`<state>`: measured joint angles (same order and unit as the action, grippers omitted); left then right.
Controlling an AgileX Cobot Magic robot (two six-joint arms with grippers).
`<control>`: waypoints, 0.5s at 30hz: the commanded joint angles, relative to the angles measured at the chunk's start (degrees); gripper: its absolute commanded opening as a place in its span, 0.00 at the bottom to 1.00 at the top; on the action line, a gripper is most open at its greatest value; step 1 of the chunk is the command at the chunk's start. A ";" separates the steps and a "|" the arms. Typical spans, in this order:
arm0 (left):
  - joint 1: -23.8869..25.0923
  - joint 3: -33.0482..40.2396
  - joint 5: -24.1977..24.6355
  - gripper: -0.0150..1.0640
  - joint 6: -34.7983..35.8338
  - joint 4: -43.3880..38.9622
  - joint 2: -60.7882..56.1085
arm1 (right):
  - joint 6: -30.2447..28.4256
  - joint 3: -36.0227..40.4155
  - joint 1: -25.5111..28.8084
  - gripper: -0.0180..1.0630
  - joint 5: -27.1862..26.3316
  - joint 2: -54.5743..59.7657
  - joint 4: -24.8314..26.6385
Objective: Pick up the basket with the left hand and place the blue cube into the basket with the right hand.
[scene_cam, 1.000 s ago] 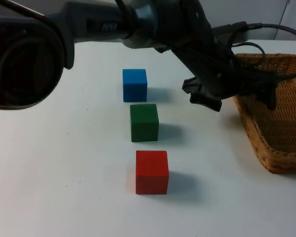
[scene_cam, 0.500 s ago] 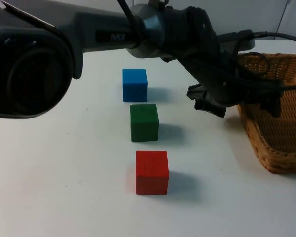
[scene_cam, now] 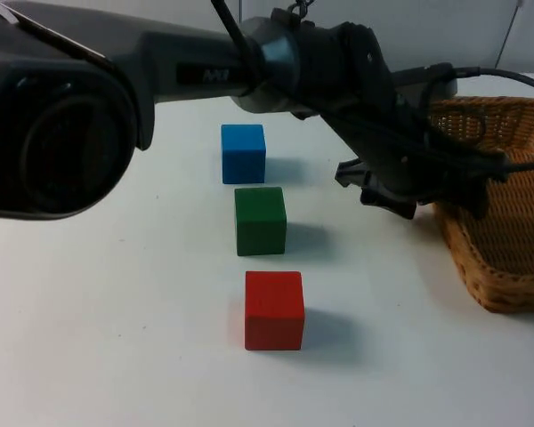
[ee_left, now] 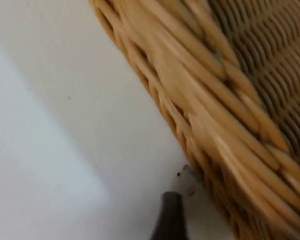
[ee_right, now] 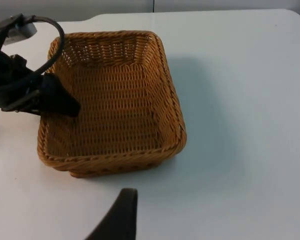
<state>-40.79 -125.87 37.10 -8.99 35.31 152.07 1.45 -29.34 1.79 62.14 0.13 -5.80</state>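
Left gripper (scene_cam: pixel 445 191) straddles the near-left rim of the basket (scene_cam: pixel 503 222) at frame right; fingers half open and closing. Right gripper (ee_right: pixel 121 212) waits above, spacing unclear. Basket: light, stiff wicker, best pinched at rim. Blue cube (scene_cam: pixel 243 152) upper centre: rigid, easy flat faces. No legible writing.

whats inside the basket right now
No cubes: the basket holds nothing loose. The left claw sits at its rim, one finger reaching over inside. The blue cube is on the table. The near wall's inner foot is hidden.
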 commanded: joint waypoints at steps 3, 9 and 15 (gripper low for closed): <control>-0.51 -0.33 -1.52 0.29 0.06 0.21 0.00 | 0.36 0.31 0.40 0.98 -0.51 -0.13 -0.30; -0.51 -0.33 -2.90 0.16 3.40 0.44 0.00 | 1.08 0.31 0.40 0.98 -0.51 -0.13 -0.94; -0.51 -0.33 -3.50 0.15 6.70 0.44 -0.24 | 1.64 0.31 0.40 0.98 -0.51 -0.13 -1.85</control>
<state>-40.91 -126.02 34.53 -4.00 36.04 152.07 2.77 -29.34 1.79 62.14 0.13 -7.03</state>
